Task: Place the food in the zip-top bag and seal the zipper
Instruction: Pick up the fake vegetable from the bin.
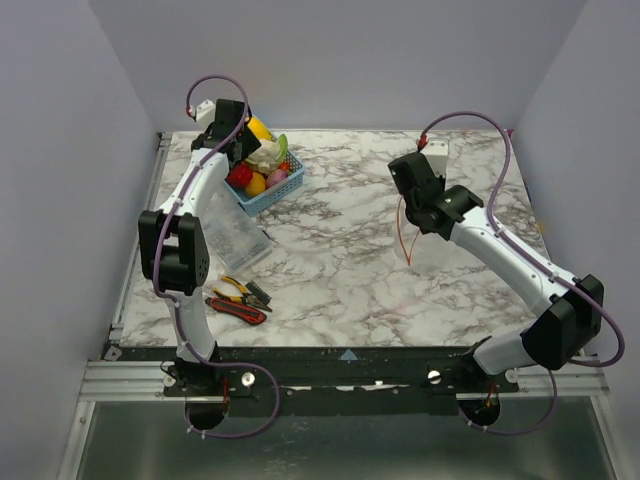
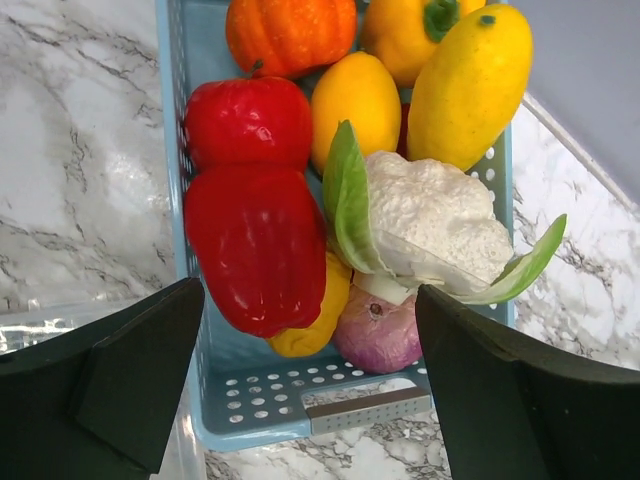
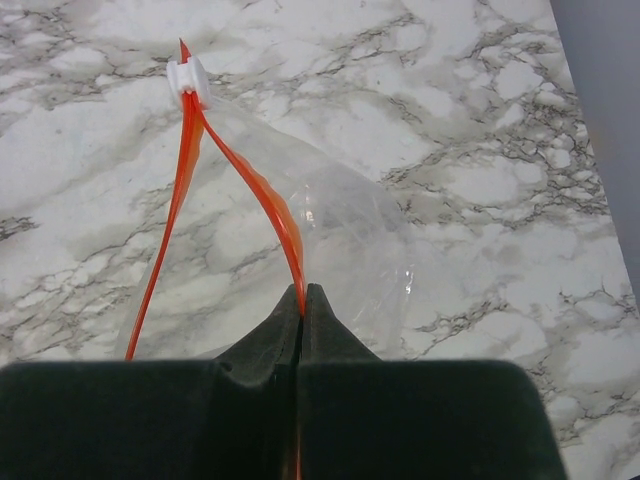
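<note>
right pincer: nearest the wrist cam; black fingers pressed together, pinching one side of the zipper.
zipper: orange-red strip, its 2 sides parted in a narrow V and meeting at a white slider at the far end.
zip-top bag: clear, crinkly, mouth partly open. It is held up by the right pincer over the right half of the bench, well apart from the basket. Can't tell if its bottom touches the bench.
left pincer: fingers spread wide, gripping nothing. It is above the basket's near end, w/ one finger showing at each side in the wrist view.
basket: light blue lattice, far-left part of the bench.
food: all in the basket, none in the bag. 2 red pieces lie along the left wall, w/ an orange pumpkin at the far end. A white cauliflower w/ green leaves is on the right, and a purple onion is under it. Several yellow pieces sit btwn and behind.
near-left bench: clear packet, then pliers and a red-handled tool, all beside the left arm.
</note>
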Motion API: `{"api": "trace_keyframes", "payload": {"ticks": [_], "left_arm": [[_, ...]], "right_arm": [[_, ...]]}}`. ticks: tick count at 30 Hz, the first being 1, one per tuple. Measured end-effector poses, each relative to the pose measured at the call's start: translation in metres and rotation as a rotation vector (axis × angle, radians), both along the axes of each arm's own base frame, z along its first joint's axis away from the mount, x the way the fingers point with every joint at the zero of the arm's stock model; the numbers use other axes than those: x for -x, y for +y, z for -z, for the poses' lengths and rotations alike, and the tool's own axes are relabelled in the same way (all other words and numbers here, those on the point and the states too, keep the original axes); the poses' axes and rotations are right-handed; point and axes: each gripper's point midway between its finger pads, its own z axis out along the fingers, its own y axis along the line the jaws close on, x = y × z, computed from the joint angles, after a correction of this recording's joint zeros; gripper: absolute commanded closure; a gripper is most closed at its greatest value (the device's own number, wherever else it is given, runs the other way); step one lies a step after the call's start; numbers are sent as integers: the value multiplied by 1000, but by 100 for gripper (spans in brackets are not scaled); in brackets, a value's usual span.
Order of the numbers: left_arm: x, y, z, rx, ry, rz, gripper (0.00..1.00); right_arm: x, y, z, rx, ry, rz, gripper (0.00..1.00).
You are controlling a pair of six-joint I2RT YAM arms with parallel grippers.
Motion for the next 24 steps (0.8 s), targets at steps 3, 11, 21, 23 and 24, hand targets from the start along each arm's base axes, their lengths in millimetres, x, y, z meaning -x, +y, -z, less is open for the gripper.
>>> {"api": "trace_keyframes", "payload": {"ticks": [3, 11, 21, 23, 24], "left_arm": [[3, 2, 3, 32, 4, -57, 17], [2, 11, 42, 149, 51, -186, 19], [-3, 10, 65, 217, 53, -226, 50], [-4, 10, 65, 219, 51, -224, 62], [-4, 10, 64, 220, 49, -224, 67]], "right_arm": [[0, 0, 2, 6, 7, -5, 100], [-2, 4, 8, 8, 25, -21, 100], [-5, 11, 12, -11, 32, -40, 100], [-5, 13, 15, -11, 43, -46, 100], [-5, 13, 16, -12, 46, -47, 100]]}}
